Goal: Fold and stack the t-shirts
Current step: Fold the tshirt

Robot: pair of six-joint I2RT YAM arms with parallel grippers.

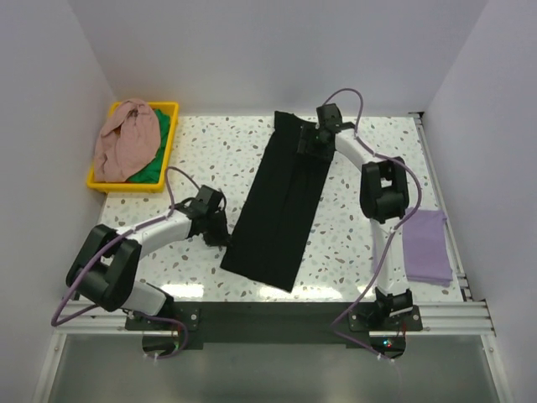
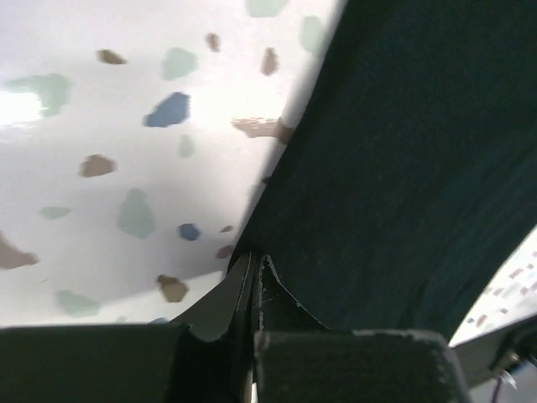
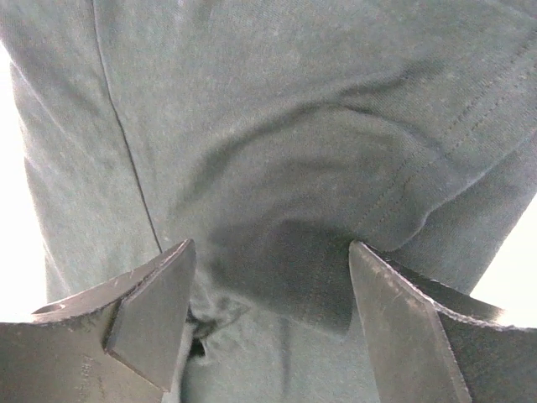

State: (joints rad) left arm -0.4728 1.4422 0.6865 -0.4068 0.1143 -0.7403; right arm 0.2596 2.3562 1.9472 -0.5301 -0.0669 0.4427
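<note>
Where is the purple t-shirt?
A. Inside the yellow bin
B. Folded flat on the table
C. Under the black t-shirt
B: the lavender t-shirt lies folded flat on the speckled table near its right edge, far from the yellow bin.

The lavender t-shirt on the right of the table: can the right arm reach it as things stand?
Probably yes. The lavender t-shirt lies folded and uncovered beside the right arm's elbow. The right fingers stand open over the black t-shirt at the far end, so the arm would first have to fold back.
</note>
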